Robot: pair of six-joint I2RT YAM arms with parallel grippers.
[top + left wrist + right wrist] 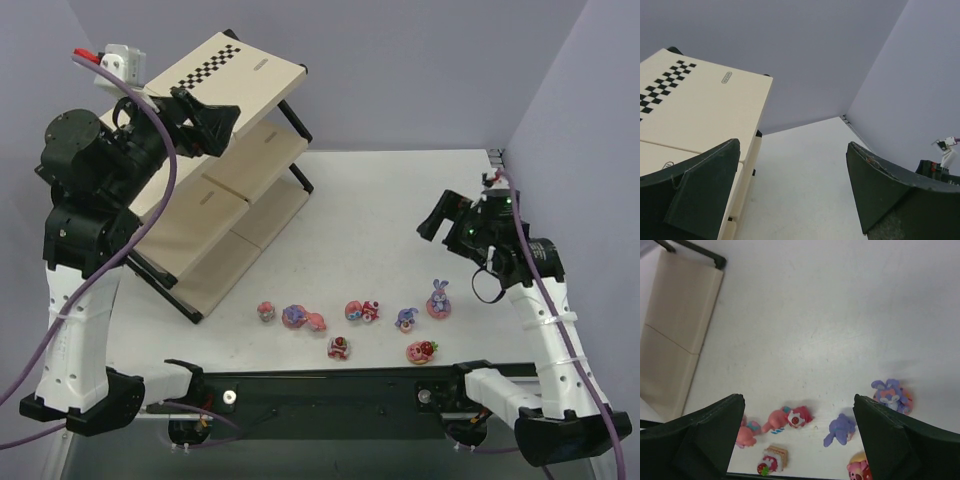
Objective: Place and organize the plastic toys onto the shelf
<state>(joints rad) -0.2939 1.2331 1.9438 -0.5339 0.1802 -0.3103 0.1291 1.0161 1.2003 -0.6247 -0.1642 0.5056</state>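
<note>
Right wrist: toys (pixel 747 436) partly behind pincer (pixel 798 400)

No wording can be read. The slanted rack of beige wooden boards on a black metal frame (pixel 705 115) bears a small oval stamped mark (pixel 726 77) on its top board, up and right of the left claw (pixel 792 145), beside the black-and-white checker strip (pixel 662 87); its letters are too small to make out. A similar mark (pixel 667 164) on the board below is likewise illegible

White table (pixel 400 210) holds shelf (pixel 250 80) and scattered toys (pixel 438 298).
</note>
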